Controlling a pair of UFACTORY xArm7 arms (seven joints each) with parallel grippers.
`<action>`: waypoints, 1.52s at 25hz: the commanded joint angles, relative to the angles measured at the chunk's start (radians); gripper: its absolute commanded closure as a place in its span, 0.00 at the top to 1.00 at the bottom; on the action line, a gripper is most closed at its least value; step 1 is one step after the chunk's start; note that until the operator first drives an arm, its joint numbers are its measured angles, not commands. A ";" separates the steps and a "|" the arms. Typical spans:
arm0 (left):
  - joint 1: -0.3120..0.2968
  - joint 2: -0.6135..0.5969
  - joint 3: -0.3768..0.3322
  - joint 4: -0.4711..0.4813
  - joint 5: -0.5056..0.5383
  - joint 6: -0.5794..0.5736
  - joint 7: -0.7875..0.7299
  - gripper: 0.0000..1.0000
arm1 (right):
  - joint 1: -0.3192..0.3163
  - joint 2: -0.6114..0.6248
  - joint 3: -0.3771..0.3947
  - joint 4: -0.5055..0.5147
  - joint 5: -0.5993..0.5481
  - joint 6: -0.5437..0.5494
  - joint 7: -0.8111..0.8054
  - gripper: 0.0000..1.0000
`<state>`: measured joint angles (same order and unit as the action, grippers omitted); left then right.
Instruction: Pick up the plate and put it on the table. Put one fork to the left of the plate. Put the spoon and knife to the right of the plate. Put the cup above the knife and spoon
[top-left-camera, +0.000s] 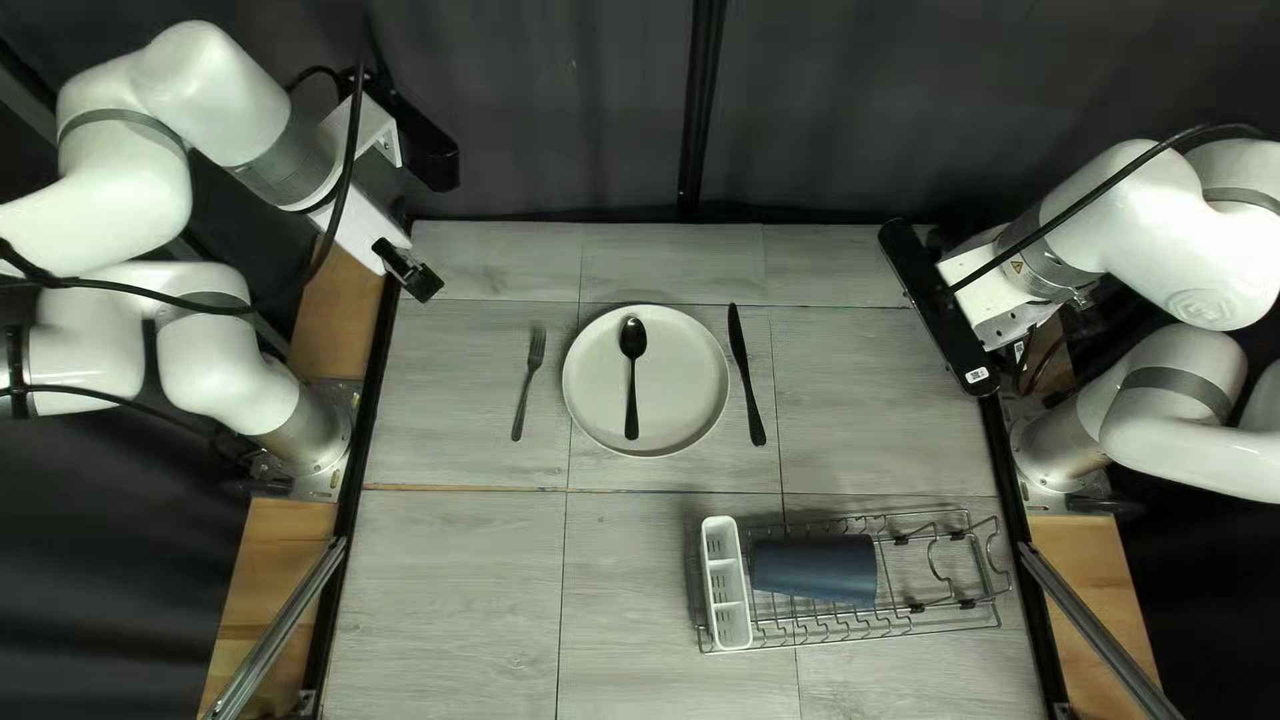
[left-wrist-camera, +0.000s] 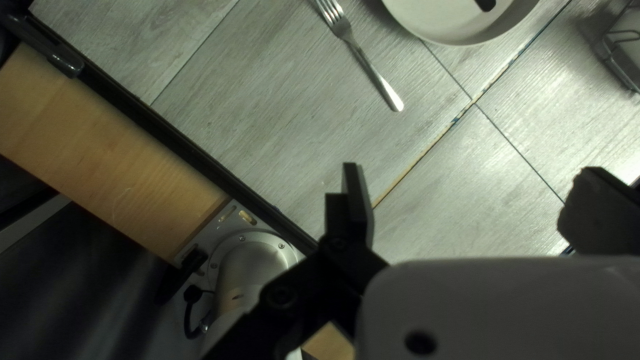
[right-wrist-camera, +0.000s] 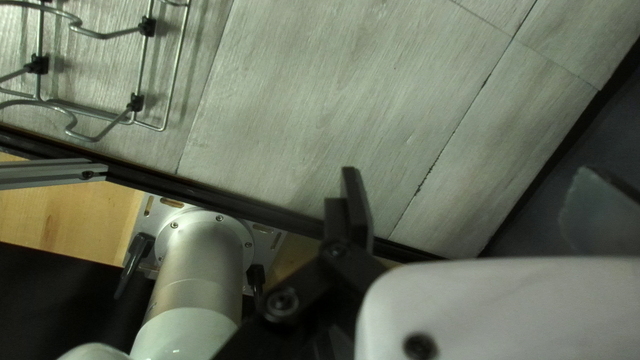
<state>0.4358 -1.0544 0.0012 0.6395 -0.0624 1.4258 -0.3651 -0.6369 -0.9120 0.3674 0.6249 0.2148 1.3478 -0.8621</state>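
Note:
My left gripper (top-left-camera: 416,278) is raised over the table's left edge; in the left wrist view that gripper (left-wrist-camera: 470,197) is open and empty. At the right edge hangs my right gripper (top-left-camera: 942,310); the right wrist view shows this gripper (right-wrist-camera: 470,200) open, nothing between its fingers. A pale round plate (top-left-camera: 678,394) lies on the table with the black spoon (top-left-camera: 632,380) on it. The fork (top-left-camera: 530,380) rests left of the plate, the black knife (top-left-camera: 747,376) right of it. In the left wrist view the fork (left-wrist-camera: 367,63) is ahead of the gripper. The dark blue cup (top-left-camera: 814,568) lies sideways in the rack.
A wire dish rack (top-left-camera: 934,616) with a white cutlery holder (top-left-camera: 726,583) at its left end stands near the table's front right. Dark rails run along both table sides, beside the arm bases.

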 commanded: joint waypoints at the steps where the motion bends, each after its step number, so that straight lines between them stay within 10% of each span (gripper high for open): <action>1: 0.000 0.000 0.000 0.000 0.000 0.000 0.000 1.00 | 0.006 0.140 0.029 0.036 -0.020 -0.096 -0.091 1.00; 20: 0.000 0.000 0.000 0.000 0.000 0.000 0.000 1.00 | 0.024 1.113 0.141 0.498 -0.397 -0.434 -0.360 1.00; 38: 0.000 0.000 0.000 0.000 0.000 0.000 0.000 1.00 | 0.115 1.523 0.106 0.799 -0.580 -0.491 -0.516 1.00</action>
<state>0.4358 -1.0544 0.0012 0.6395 -0.0624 1.4259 -0.3651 -0.5318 0.5731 0.4804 1.3940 -0.3523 0.8617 -1.3647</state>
